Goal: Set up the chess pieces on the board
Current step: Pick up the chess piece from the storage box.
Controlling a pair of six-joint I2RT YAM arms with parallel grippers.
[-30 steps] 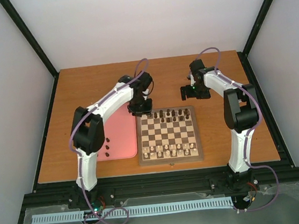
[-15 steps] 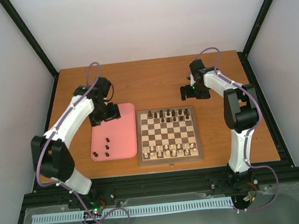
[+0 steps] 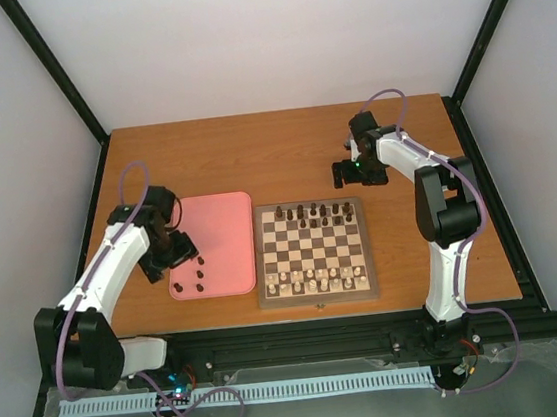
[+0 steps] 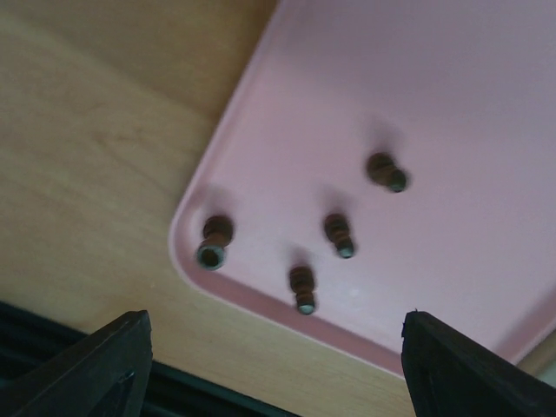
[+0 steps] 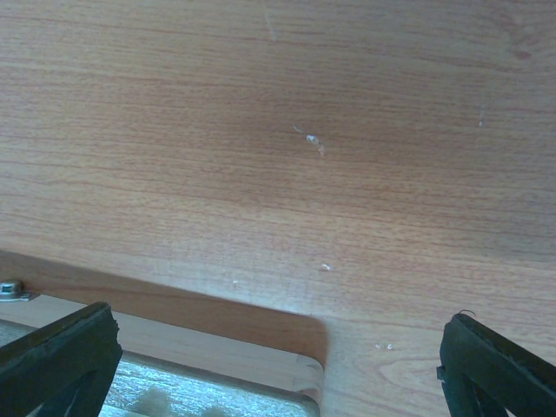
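Observation:
Several dark chess pieces (image 3: 197,275) lie on their sides at the near left of the pink tray (image 3: 222,225). They also show in the left wrist view (image 4: 340,234), just ahead of my open, empty left gripper (image 4: 274,378). In the top view the left gripper (image 3: 170,253) hangs over the tray's near left edge. More dark pieces (image 3: 311,211) stand on the far rows of the board (image 3: 314,252). Cream pieces (image 3: 312,283) stand on its near rows. My right gripper (image 3: 345,174) is open and empty over bare table beyond the board's far right corner.
The tray (image 4: 452,113) lies just left of the board. The right wrist view shows my right gripper (image 5: 278,378) over wood-grain table (image 5: 287,130), with a rounded wooden corner (image 5: 304,334) below it. Black frame rails run along the table's edges (image 3: 94,219).
My left arm swung from the board's far left corner, leftward and nearer, to the tray's near left corner. The right arm has barely moved.

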